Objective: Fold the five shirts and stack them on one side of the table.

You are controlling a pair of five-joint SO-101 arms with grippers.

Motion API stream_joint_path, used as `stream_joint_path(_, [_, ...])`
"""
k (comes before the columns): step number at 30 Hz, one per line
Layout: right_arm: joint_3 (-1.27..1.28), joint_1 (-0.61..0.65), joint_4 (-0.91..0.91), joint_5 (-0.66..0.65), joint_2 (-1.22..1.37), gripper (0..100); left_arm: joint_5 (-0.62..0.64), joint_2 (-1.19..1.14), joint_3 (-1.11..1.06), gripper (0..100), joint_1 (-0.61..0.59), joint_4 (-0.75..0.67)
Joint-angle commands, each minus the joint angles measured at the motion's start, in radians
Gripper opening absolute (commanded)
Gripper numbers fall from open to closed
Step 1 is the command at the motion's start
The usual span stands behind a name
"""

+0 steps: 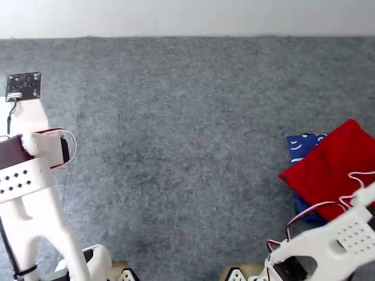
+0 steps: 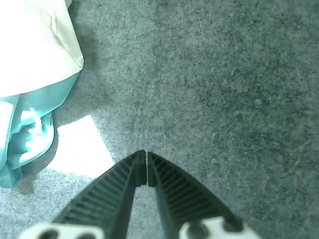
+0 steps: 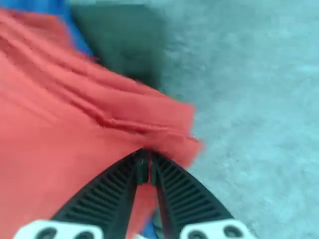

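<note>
Found left hand [image 2: 146, 167] closed, empty, above surface [image 2: 224, 74] beside cream shirt [image 2: 30, 45]. Found right hand [image 3: 144, 167] closed over red shirt [image 3: 50, 124], stacked on blue shirt [image 1: 302, 143].

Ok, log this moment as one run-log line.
left fingers: shut, over grey mat beside cream shirt and teal shirt | right fingers: shut, over red shirt on blue shirt

high: bright, even | left wrist: glaring patch [image 2: 79, 147] on mat [image 2: 224, 99], maybe sunlight | shadow beside pale cloth [image 2: 30, 45]
</note>
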State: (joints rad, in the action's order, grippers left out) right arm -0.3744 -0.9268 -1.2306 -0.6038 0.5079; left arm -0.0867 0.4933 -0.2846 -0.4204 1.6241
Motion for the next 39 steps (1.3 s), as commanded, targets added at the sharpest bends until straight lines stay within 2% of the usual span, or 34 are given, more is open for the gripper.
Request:
stream_joint_path(1, [-0.091, -0.004, -0.077, -0.012, -0.097, 2.5, -0.003, 0.012, 0.002, 2, 0.006, -0.014])
stream_joint_path(8, [-0.114, 0.124, -0.289, -0.012, -0.297, 2.5, -0.002, 0.023, 0.012, 2, -0.009, -0.012])
stream_joint_path(11, [-0.114, 0.177, -0.404, -0.012, -0.381, 2.5, -0.008, 0.023, 0.021, 3, -0.072, -0.006])
stream_joint_path(15, [-0.112, 0.234, -0.562, -0.012, -0.449, 2.5, -0.098, 0.012, 0.021, 16, -0.193, -0.014])
stream_joint_path(19, [-0.017, 0.239, -0.564, 0.015, -0.504, 2.5, -0.272, -0.041, 0.022, 20, -0.299, -0.106])
stream_joint_path(22, [0.1, 0.239, -0.564, 0.055, -0.552, 2.5, -0.408, -0.13, 0.022, 20, -0.336, -0.215])
stream_joint_path(25, [0.207, 0.239, -0.562, 0.074, -0.61, 2.5, -0.476, -0.226, 0.042, 20, -0.348, -0.315])
stream_joint_path(33, [0.37, 0.24, -0.562, 0.069, -0.828, 2.5, -0.494, -0.555, 0.251, 20, -0.345, -0.499])
stream_joint_path(37, [0.448, 0.242, -0.561, 0.068, -0.934, 2.5, -0.494, -0.736, 0.343, 20, -0.325, -0.505])
stream_joint_path(39, [0.493, 0.24, -0.561, 0.066, -0.984, 2.5, -0.494, -0.809, 0.375, 17, -0.313, -0.509])
